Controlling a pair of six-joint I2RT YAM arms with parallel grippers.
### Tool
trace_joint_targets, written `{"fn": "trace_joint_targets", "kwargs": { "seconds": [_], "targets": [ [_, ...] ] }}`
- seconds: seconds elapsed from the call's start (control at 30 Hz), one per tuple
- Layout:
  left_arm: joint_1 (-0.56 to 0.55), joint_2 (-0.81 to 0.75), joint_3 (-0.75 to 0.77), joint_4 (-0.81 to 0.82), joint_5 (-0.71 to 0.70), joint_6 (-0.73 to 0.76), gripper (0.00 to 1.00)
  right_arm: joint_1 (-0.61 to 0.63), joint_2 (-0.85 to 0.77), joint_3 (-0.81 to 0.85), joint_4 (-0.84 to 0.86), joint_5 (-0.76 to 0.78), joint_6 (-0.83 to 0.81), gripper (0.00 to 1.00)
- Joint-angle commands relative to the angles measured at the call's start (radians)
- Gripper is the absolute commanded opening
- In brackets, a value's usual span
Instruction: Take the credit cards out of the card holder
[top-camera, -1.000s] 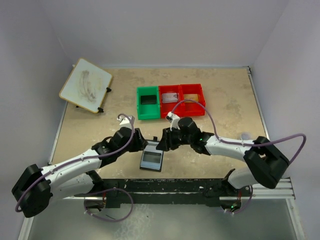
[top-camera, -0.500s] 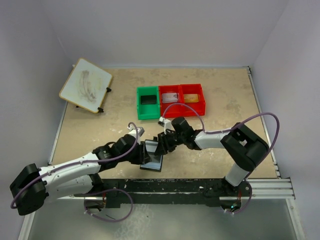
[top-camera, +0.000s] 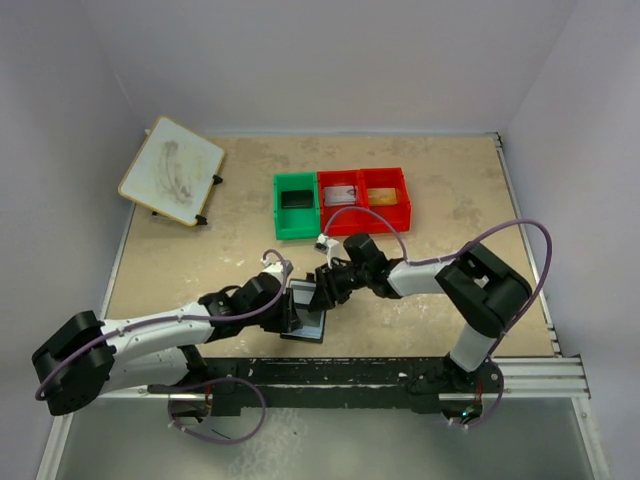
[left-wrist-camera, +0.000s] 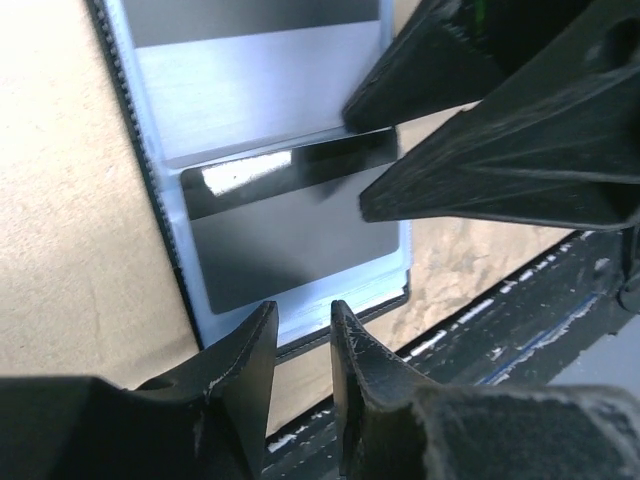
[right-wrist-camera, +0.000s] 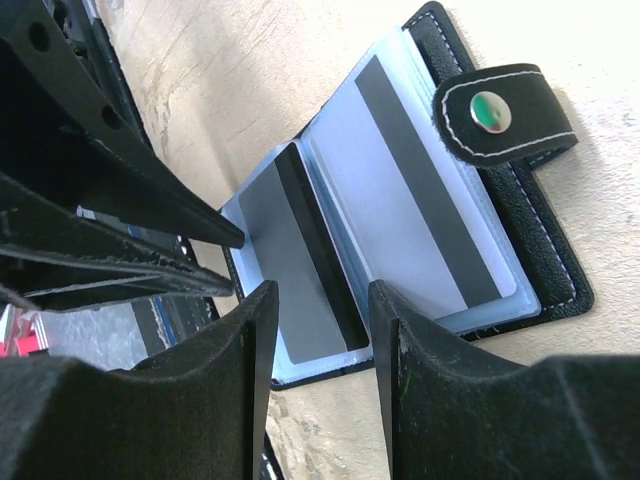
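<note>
The card holder (top-camera: 310, 325) lies open near the table's front edge, pale blue inside (left-wrist-camera: 176, 235) with a black cover and a snap tab (right-wrist-camera: 502, 110). Credit cards sit in its pockets: a dark card (left-wrist-camera: 290, 240) below a grey one (left-wrist-camera: 255, 90). In the right wrist view they are grey cards with dark stripes (right-wrist-camera: 275, 245) (right-wrist-camera: 400, 200). My left gripper (left-wrist-camera: 302, 318) hovers at the holder's near edge, jaws a narrow gap apart, nothing clamped. My right gripper (right-wrist-camera: 318, 300) is open over the same page from the other side, empty. The two grippers' tips almost meet.
A green bin (top-camera: 296, 206) and two red bins (top-camera: 362, 200) stand in a row behind the holder, with card-like items inside. A white board (top-camera: 172, 170) lies tilted at the back left. The metal rail (top-camera: 400, 368) runs just in front of the holder.
The left gripper has slid in to the holder's near edge and its jaws have narrowed. The right arm's elbow folded inward while its gripper stayed open over the holder.
</note>
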Motion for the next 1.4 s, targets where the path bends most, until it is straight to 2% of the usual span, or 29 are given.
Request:
{"fn": "trace_joint_targets", "kwargs": {
  "seconds": [0.0,0.23,0.33,0.77,1.03,1.2,1.37],
  "targets": [
    [-0.008,0.016,-0.025,0.053,-0.046,-0.004,0.25,-0.027,0.011,0.012,0.021,-0.009,-0.013,0.44],
    [-0.014,0.003,-0.069,0.055,-0.063,-0.017,0.23,-0.056,0.040,0.011,0.046,-0.072,-0.018,0.44],
    [-0.015,0.024,-0.067,0.065,-0.070,-0.018,0.23,-0.055,0.082,0.008,0.083,-0.131,-0.011,0.38],
    [-0.021,0.014,-0.066,0.023,-0.108,-0.015,0.22,-0.056,0.088,0.006,0.115,-0.176,0.024,0.29],
    [-0.023,0.010,-0.059,-0.005,-0.122,-0.010,0.21,-0.058,0.107,0.025,0.145,-0.147,0.080,0.10],
    [-0.023,0.006,-0.056,-0.032,-0.131,-0.003,0.21,-0.063,0.098,0.012,0.189,-0.122,0.122,0.09],
    [-0.022,0.005,-0.057,-0.037,-0.136,0.000,0.21,-0.070,0.114,0.008,0.230,-0.146,0.151,0.15]
  ]
}}
